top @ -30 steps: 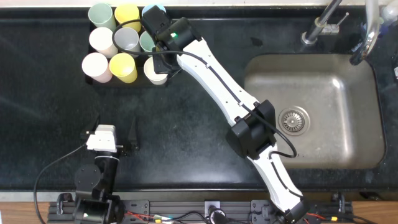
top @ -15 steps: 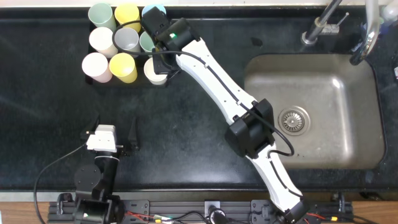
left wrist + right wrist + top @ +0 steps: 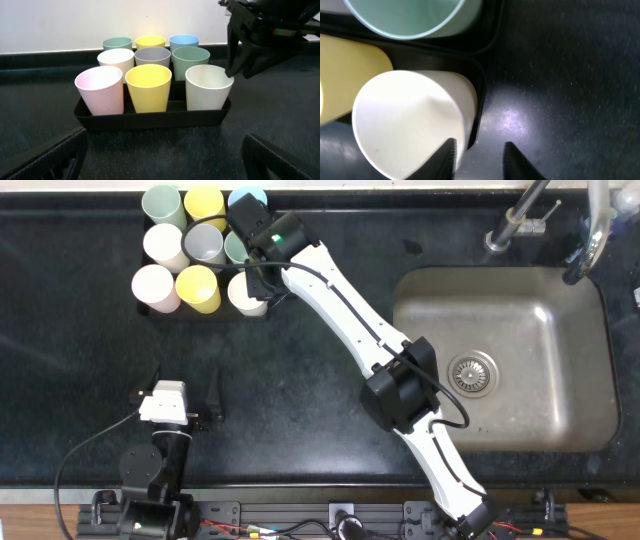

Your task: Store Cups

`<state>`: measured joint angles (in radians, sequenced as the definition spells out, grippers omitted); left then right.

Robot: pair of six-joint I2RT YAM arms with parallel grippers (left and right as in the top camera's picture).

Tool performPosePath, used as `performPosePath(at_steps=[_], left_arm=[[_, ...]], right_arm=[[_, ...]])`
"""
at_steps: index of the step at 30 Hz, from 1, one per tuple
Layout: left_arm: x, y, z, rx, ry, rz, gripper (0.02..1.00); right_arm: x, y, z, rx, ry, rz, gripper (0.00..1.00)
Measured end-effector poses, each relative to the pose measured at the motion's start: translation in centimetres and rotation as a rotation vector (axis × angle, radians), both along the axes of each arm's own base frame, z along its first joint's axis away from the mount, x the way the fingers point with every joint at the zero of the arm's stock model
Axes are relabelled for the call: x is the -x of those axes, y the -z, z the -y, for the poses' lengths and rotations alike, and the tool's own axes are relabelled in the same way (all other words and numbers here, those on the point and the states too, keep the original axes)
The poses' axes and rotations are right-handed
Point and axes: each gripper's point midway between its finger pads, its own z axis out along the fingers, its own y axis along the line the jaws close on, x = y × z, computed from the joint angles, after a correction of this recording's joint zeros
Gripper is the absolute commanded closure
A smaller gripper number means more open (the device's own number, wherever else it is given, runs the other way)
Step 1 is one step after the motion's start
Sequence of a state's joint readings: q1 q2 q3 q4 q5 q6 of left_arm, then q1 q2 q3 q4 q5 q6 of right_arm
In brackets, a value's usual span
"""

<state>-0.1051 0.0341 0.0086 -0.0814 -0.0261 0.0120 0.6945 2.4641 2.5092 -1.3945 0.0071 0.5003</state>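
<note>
At the tray's (image 3: 150, 120) corner, the right gripper (image 3: 480, 151) is hovering, fingers narrowly parted, astride the cream cup's (image 3: 405, 120) rim.

Nine cups (image 3: 148, 86) pack the tray (image 3: 150, 119) in three rows, rims touching or nearly so, too tight to reach between. The right arm (image 3: 340, 310) slants across the surface (image 3: 80, 350) to the tray's sink-side edge and bars that side. The surface in front of the tray and to its left lies open. A wall (image 3: 75, 25) appears to stand close behind. The sink (image 3: 540, 320) drops away on the right.
</note>
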Motion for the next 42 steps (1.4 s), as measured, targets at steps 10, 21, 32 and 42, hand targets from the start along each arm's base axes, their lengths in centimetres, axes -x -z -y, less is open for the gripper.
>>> performPosePath(at_steps=[10,21,32,42], left_arm=[[0.0,0.0,0.0,0.000,0.000,0.000,0.020],[0.0,0.0,0.0,0.000,0.000,0.000,0.018],[0.0,0.0,0.0,0.000,0.000,0.000,0.018],[0.0,0.0,0.0,0.001,0.000,0.001,0.018]], right_arm=[[0.2,0.1,0.2,0.010,-0.003,-0.009,0.610],[2.2,-7.4,4.2,0.051,0.031,0.058,0.424],[4.5,-21.2,13.6,0.026,0.173,0.303,0.332],[3.4,-23.2,24.6,0.047,0.444,0.434,0.332]])
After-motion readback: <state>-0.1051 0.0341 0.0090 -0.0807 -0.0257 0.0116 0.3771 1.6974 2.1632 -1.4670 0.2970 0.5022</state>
